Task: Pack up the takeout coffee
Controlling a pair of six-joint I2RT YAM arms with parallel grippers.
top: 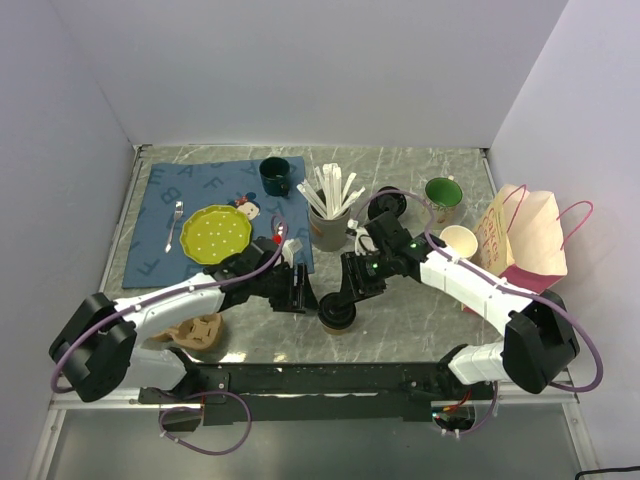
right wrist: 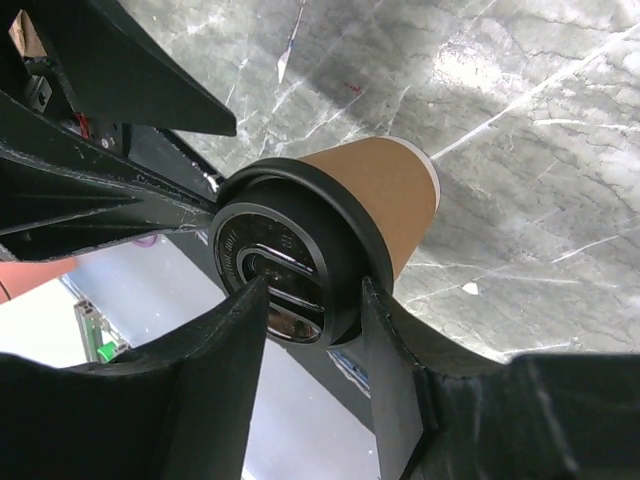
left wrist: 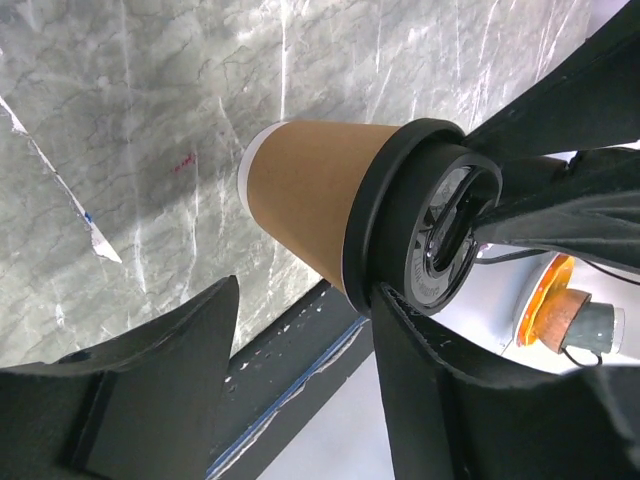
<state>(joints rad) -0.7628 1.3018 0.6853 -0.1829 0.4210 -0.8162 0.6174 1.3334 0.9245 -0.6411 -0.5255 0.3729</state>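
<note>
The takeout coffee (top: 337, 318) stands upright at the middle of the bench's (top: 420, 325) near edge. It is a tan paper cup with a white base rim, capped by a glossy black lid (right wrist: 280, 260). The right gripper (right wrist: 315, 290) pinches the lid's rim. The left gripper (left wrist: 305, 300) is spread, with one finger touching that rim and the other apart.

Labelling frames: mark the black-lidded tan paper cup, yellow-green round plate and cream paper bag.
black-lidded tan paper cup (left wrist: 305, 195): left wrist view, paper wall.
yellow-green round plate (top: 215, 235): top view, centre.
cream paper bag (top: 535, 225): top view, side panel.
</note>
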